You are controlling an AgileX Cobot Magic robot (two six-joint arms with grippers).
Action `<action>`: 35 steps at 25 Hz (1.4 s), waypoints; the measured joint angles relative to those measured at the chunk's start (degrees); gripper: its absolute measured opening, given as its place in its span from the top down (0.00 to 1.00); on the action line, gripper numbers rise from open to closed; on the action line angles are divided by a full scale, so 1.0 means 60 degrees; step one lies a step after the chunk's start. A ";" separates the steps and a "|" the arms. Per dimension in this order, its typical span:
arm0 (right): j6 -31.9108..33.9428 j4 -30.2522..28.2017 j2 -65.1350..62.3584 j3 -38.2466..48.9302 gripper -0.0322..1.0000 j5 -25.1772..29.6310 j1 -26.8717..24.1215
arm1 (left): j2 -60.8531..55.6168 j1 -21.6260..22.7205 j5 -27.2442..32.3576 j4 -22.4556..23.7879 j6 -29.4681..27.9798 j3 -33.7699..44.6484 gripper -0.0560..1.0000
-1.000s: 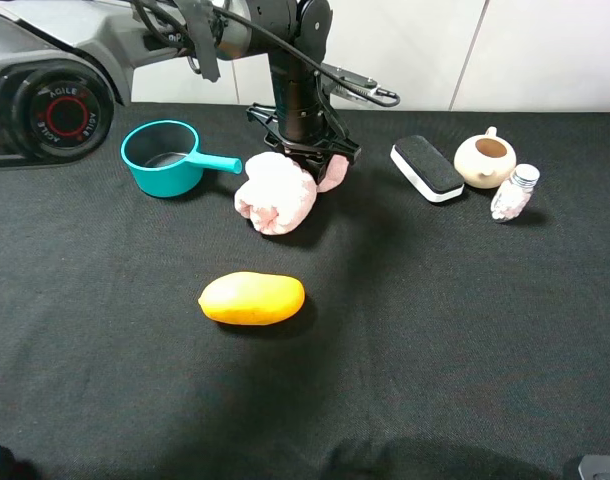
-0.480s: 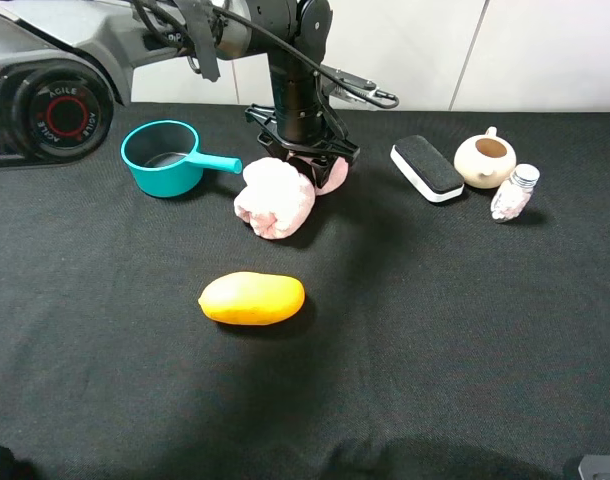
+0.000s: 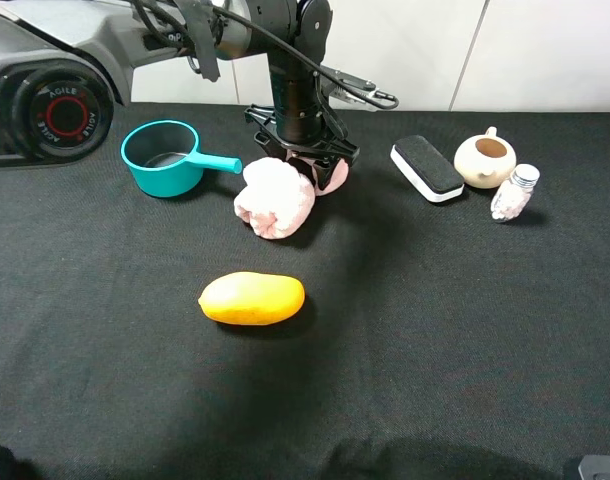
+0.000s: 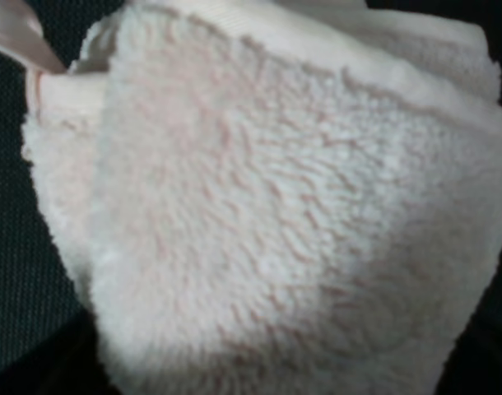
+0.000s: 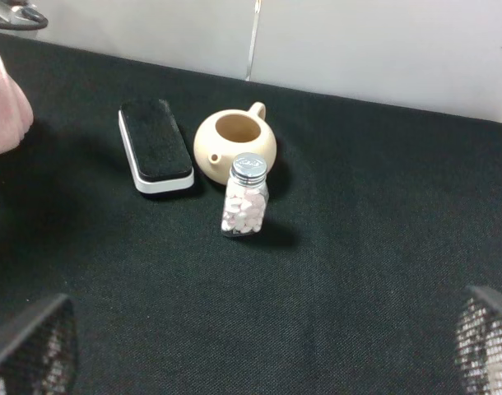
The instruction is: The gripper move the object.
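The object is two pale pink fluffy plush lumps: a big one [image 3: 275, 198] and a smaller one [image 3: 332, 175], at the back middle of the black table. My left gripper [image 3: 303, 160], a black claw on a dark arm, comes down between the lumps and is shut on the object, hiding the link. The left wrist view is filled by the plush [image 4: 259, 206]; no fingers show there. An edge of the plush shows in the right wrist view [image 5: 4, 103]. My right gripper [image 5: 255, 362] is open and empty, far from the object.
A teal saucepan [image 3: 165, 157] stands left of the plush, its handle pointing at it. A yellow-orange mango [image 3: 252, 298] lies in front. A black eraser block [image 3: 426, 168], a cream teapot [image 3: 485, 160] and a small pill bottle [image 3: 513, 192] stand at the back right.
My left gripper and the plush have barely moved. The big lump has turned a little and sits slightly lower. The right arm has not moved.
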 joint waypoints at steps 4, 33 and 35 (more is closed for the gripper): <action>0.0000 0.0000 0.0000 0.0000 0.30 0.0000 0.0000 | 0.0000 0.0000 0.0074 0.0000 0.0000 0.0000 0.19; 0.0000 0.0000 0.0000 0.0000 0.30 0.0000 0.0000 | -0.0796 0.0000 0.1147 0.0041 0.0106 -0.2826 0.19; 0.0000 0.0000 0.0000 0.0000 0.30 0.0000 0.0000 | -0.1052 0.0000 0.1147 0.0041 0.0224 -0.2836 0.19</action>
